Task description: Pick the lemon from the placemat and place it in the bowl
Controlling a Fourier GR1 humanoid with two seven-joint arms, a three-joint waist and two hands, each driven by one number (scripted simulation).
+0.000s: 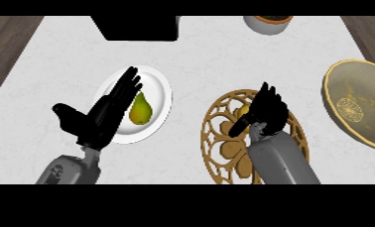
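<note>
Right hand (265, 108) curls over one lemon (244, 112) on my one placemat (219, 146) — left hand (110, 107) open above one plate (162, 92), one pear (141, 109); one bowl (351, 99) right.

Lemon (244, 113) mostly hidden under right hand (267, 111); only a yellow sliver shows by the fingers (265, 97), so can't tell if it's gripped. Right forearm covers lower part of placemat (219, 122). Bowl (353, 99) cut off at right edge. Left hand (106, 109) hides left part of white plate (157, 97) beside pear (140, 109). Pot (268, 23) and black box (139, 27) clipped at top. Bench (212, 57) runs past view.
</note>
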